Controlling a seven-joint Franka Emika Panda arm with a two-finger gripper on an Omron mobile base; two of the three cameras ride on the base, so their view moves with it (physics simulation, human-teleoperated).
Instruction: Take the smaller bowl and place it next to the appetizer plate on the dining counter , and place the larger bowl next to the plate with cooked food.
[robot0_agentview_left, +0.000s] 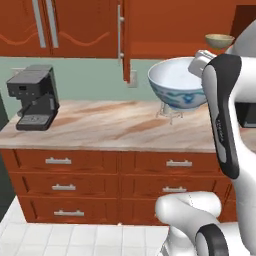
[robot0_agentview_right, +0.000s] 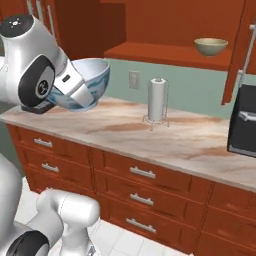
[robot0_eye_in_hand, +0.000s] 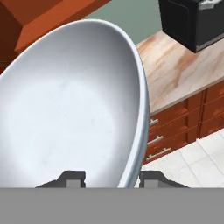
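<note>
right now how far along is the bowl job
Nothing is placed yet. In hand: the gripper is shut on the larger bowl, held in the air above the marble counter. Left: setting it down, and fetching the smaller bowl, which sits on the cabinet shelf.

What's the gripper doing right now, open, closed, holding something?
Gripper: closed on the rim of the larger bowl, held up above the counter.

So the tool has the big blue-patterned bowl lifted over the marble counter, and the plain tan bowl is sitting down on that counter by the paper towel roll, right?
Not quite. The tool does hold the larger bowl above the marble counter, but the smaller bowl sits up on the open cabinet shelf, above and to the right of the paper towel roll, not on the counter. The right base view shows this.
</note>
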